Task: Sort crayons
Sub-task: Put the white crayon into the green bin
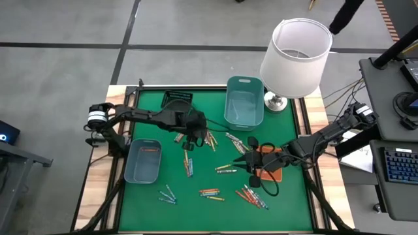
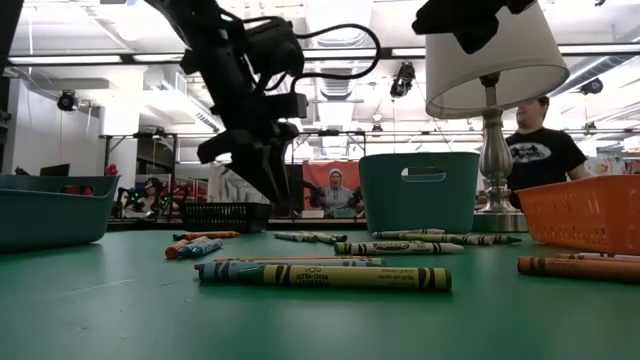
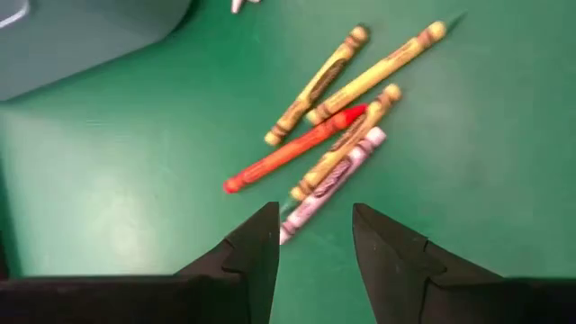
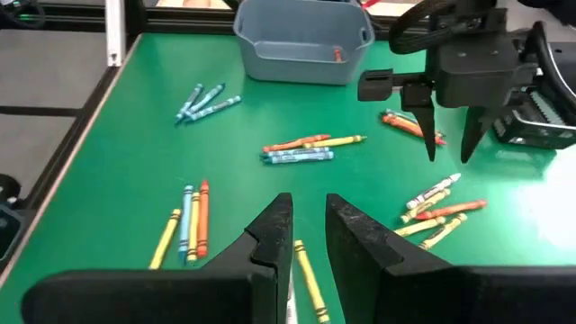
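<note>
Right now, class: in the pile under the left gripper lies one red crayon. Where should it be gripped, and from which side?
Probably from straight above, by the red crayon's free end, which juts clear of the yellow crayons; its other end is crowded. The left gripper hovers open above.

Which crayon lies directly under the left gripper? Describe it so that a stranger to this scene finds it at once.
Start at the left gripper, whose open fingers hang above the green table near its middle. Below it lies a small cluster of crayons, mostly yellowish. The one meant is the red crayon, the only red stick there, lying slantwise across the yellowish ones beside a pale grey-white one.
</note>
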Robot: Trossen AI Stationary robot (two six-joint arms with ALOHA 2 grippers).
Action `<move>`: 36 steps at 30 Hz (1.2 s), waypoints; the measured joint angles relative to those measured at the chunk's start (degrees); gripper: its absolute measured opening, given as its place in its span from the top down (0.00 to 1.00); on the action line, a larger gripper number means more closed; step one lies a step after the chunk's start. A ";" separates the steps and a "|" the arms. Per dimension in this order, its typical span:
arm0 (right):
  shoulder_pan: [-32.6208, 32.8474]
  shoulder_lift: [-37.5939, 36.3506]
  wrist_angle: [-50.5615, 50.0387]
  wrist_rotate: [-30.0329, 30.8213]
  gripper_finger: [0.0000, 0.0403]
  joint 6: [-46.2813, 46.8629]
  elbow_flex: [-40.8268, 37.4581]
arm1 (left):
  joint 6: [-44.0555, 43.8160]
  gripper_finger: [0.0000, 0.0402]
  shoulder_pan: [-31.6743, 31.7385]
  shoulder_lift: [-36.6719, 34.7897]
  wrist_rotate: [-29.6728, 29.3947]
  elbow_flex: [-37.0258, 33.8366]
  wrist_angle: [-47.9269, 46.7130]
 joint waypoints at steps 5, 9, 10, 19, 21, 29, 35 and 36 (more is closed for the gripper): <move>-2.41 0.00 -0.14 0.00 0.85 0.05 0.00 | 2.29 0.69 3.14 0.49 5.63 0.00 0.83; -3.24 0.00 -0.39 -0.04 0.85 0.06 0.00 | 3.57 0.69 4.88 1.32 6.85 -0.11 1.17; -3.29 0.00 -0.44 -0.04 0.85 0.06 0.00 | 3.59 0.69 5.23 1.83 7.38 -0.11 1.31; -3.29 0.00 -1.40 -0.07 0.85 0.52 -0.02 | 3.61 0.69 5.96 7.13 8.70 -0.20 1.70; -3.29 0.00 -1.46 -0.08 0.85 0.52 -0.02 | 3.63 0.69 5.96 7.80 8.65 -0.15 2.39; -3.29 0.00 -1.57 -0.08 0.85 0.52 -0.04 | 3.89 0.69 5.96 8.46 8.77 -0.13 2.20; -3.27 0.00 -1.55 -0.08 0.85 0.72 -0.04 | 4.38 0.74 5.96 8.46 8.78 -0.29 2.04; -3.28 0.00 -1.56 -0.08 0.85 0.92 -0.04 | 4.40 0.75 5.96 8.46 8.78 -0.31 1.90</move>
